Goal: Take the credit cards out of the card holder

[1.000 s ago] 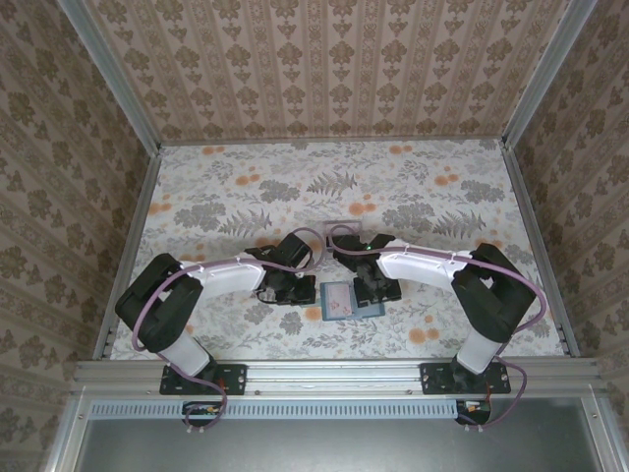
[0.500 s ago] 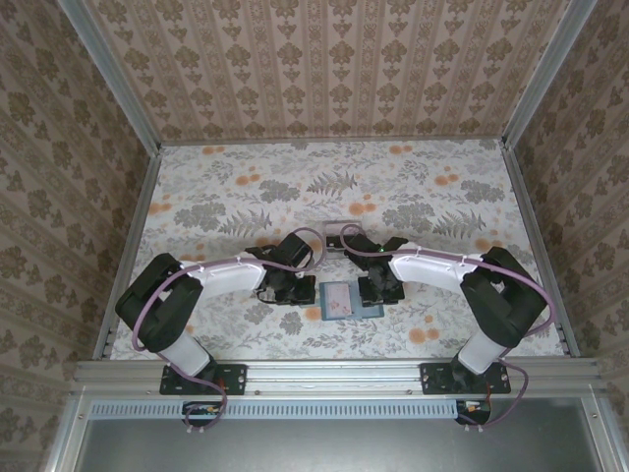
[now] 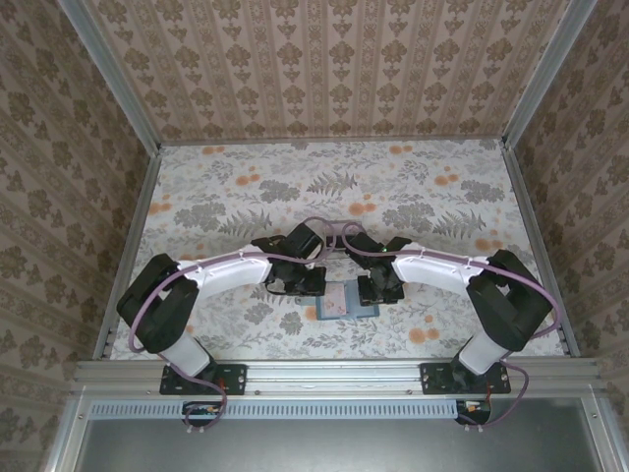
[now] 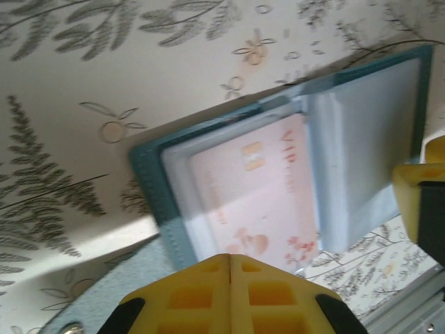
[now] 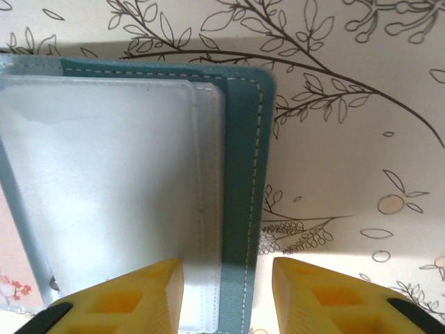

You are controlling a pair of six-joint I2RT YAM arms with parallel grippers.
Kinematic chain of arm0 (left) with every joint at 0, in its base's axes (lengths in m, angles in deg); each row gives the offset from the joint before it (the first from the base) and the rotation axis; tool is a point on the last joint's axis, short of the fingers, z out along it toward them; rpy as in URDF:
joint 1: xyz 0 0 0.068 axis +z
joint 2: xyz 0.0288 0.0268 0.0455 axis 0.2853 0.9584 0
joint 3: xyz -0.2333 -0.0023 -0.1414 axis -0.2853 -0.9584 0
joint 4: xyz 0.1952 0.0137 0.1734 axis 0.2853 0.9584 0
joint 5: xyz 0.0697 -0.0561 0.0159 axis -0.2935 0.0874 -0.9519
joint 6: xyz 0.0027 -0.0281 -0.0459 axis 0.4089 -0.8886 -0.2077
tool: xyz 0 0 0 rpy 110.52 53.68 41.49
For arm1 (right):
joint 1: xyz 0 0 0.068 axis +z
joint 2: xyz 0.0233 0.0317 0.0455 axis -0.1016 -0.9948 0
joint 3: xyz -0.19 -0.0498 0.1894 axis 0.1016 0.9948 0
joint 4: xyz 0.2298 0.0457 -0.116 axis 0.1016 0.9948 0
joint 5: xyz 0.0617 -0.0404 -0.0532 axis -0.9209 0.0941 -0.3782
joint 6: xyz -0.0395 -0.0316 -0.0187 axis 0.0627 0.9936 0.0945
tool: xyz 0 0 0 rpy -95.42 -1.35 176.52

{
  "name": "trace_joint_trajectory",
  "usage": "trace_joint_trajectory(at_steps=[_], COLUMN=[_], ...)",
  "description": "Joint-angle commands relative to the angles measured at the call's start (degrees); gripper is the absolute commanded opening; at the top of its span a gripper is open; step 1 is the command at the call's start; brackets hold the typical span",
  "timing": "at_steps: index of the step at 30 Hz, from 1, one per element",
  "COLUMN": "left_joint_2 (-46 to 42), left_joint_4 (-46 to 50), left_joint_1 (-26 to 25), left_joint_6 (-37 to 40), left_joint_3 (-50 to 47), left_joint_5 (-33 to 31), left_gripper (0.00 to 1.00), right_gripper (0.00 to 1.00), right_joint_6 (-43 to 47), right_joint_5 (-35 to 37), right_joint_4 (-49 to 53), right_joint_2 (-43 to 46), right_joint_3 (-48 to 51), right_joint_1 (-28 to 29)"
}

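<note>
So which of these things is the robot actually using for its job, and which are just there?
For the job:
teal soft bifold card holder, lying open
pale pink thin credit card inside it
left gripper, shut
right gripper, open over the holder's edge

Just there:
floral-print table cover
patterned wallpaper walls
grey metal frame rail

The open card holder (image 3: 346, 301) lies on the table (image 3: 423, 187) near its front edge, a card (image 4: 259, 202) in its left half, with the left fingers (image 4: 188, 296) at its left side and the right fingers (image 5: 327, 296) astride its right edge.
</note>
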Motion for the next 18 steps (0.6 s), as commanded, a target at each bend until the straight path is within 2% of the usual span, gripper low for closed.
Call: trace_joint_trajectory(at_steps=[1, 10, 18], left_joint_2=[2.27, 5.52, 6.05], left_joint_4=[0.19, -2.71, -4.03], left_joint_1=[-0.74, -1.18, -1.22], left_joint_6=[-0.05, -0.46, -0.66], left_joint_3=[1.74, 1.1, -0.57], left_joint_5=[0.31, 1.56, 1.73], left_gripper=[0.06, 0.06, 0.05], right_gripper=[0.4, 0.39, 0.3], right_joint_6=[0.18, -0.51, -3.6], right_joint_5=[1.35, -0.17, -8.08], right_joint_4=[3.36, 4.07, -2.72], right_joint_2=[2.66, 5.83, 8.18], right_joint_3=[-1.67, -3.5, -2.88], right_joint_1=[-0.14, -0.12, -0.1])
